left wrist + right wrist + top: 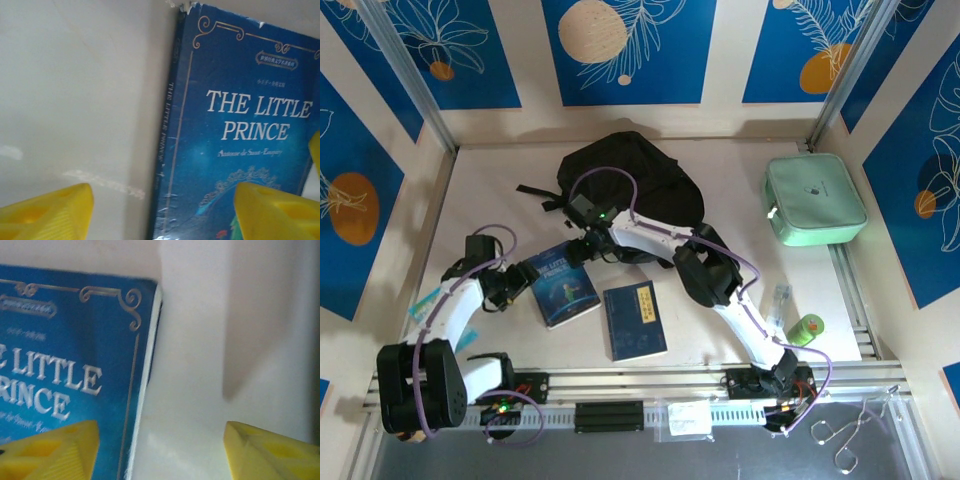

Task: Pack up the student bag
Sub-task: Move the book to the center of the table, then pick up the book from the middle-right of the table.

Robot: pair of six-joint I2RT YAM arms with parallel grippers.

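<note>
The student bag (620, 170), a black backpack, lies at the back middle of the table. In front of it lies a blue book, "The Little Prince" (563, 285), flat on the table. My left gripper (508, 290) is low at the book's left side. In the left wrist view the left gripper (162, 200) is open and straddles the spine of the book (235, 125), one yellow finger (50, 212) over bare table. My right gripper (582, 248) is at the book's right side. In the right wrist view the right gripper (161, 435) is open across the page edge of the book (75, 350).
A second blue book (634, 320) lies just right of the first. A mint-green zip pouch (815, 200) sits at the back right. A green bottle (807, 328) and a slim clear item (780, 300) lie near the right arm's base. Walls enclose the table.
</note>
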